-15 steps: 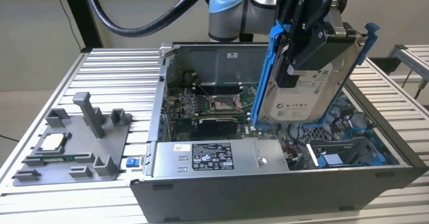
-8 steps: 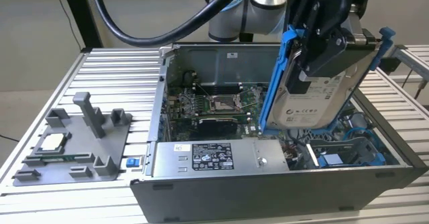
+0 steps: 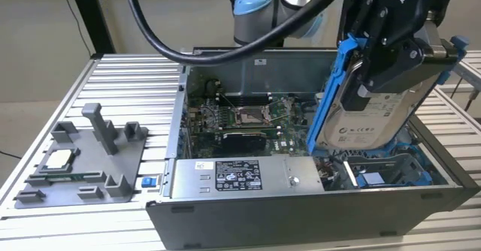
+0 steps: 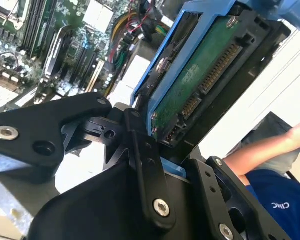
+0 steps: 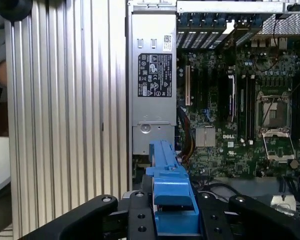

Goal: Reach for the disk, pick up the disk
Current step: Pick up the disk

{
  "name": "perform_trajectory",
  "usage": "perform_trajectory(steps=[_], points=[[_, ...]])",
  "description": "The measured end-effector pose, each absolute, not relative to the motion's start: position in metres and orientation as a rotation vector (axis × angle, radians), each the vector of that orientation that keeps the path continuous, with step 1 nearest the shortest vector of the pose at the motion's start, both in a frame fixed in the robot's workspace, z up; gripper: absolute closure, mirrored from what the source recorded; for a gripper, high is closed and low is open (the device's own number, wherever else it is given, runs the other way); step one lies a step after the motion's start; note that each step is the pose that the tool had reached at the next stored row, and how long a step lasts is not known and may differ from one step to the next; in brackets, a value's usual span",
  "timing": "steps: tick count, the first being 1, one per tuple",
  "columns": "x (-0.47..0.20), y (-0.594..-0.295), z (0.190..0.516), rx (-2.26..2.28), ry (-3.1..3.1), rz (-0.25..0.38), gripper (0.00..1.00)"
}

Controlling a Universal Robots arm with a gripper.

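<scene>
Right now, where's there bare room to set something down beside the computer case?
Bare slatted table lies behind the grey fixture, beside the open case. Inside the case it's crowded, and the gripper holds the disk above the drive bay.

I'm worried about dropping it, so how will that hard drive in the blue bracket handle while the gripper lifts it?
The disk looks like a rigid metal slab, so it probably won't flex. It hangs tilted above the open computer case with the gripper shut on it, so it could pivot. The blue bracket is plastic, likely smoother and more yielding.
</scene>
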State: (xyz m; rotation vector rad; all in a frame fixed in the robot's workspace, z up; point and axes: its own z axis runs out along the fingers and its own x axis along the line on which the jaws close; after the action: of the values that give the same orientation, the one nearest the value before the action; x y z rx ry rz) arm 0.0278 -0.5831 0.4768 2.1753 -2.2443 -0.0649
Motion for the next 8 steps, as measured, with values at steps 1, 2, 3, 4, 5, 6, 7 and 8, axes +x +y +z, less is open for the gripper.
perform_trajectory(steps=[1, 2, 3, 4, 5, 6, 7, 8], points=[[0.031, -0.584, 0.477, 2.175, -2.244, -0.065, 1.00], [0.034, -0.585, 0.477, 2.175, -2.244, -0.065, 1.00], [0.037, -0.586, 0.477, 2.175, -2.244, -0.065, 1.00], [0.040, -0.587, 0.476, 2.175, -2.244, -0.065, 1.00], [0.043, -0.587, 0.476, 2.175, -2.244, -0.065, 1.00], [0.046, -0.588, 0.476, 2.175, -2.244, -0.065, 1.00], [0.049, -0.589, 0.476, 2.175, -2.244, -0.065, 1.00], [0.052, -0.590, 0.476, 2.176, -2.244, -0.066, 1.00]])
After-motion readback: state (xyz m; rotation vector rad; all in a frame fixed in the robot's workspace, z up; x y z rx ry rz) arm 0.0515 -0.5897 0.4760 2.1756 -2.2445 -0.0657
